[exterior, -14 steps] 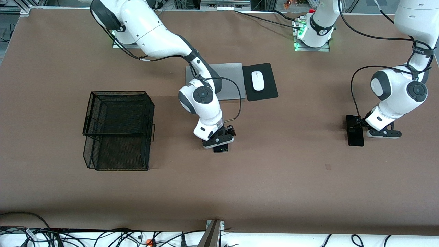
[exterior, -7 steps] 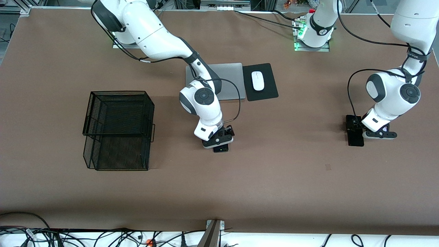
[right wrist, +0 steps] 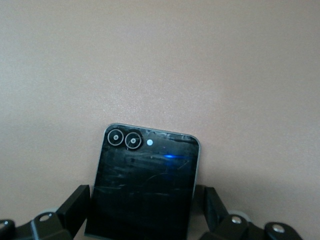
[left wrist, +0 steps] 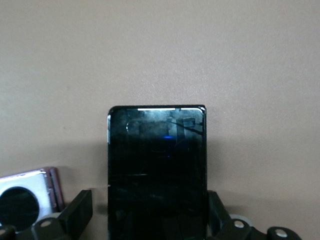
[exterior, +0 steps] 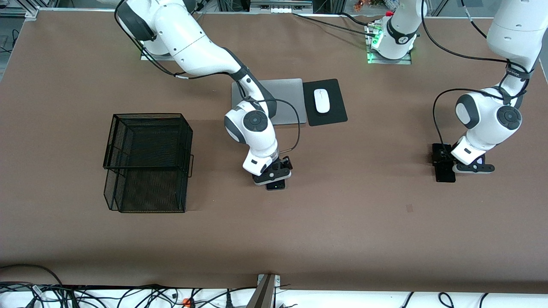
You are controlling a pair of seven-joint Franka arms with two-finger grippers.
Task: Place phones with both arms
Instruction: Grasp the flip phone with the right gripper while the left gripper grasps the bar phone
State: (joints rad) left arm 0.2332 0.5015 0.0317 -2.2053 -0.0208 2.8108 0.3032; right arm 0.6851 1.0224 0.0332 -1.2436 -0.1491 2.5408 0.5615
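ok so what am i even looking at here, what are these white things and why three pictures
These are two white robot arms at a brown table. The wide picture comes from a high camera facing them. The other two come from cameras on each arm's wrist, looking down past its black grasping tool.

The right tool is down over a square black folded phone mid-table. The left tool is down over a slim black bar phone at the left arm's end of the table, with a square lavender-white phone lying beside it. Neither tool grips its phone yet.

Also on the table are a black wire mesh basket, a closed silver laptop and a white mouse on a black pad.
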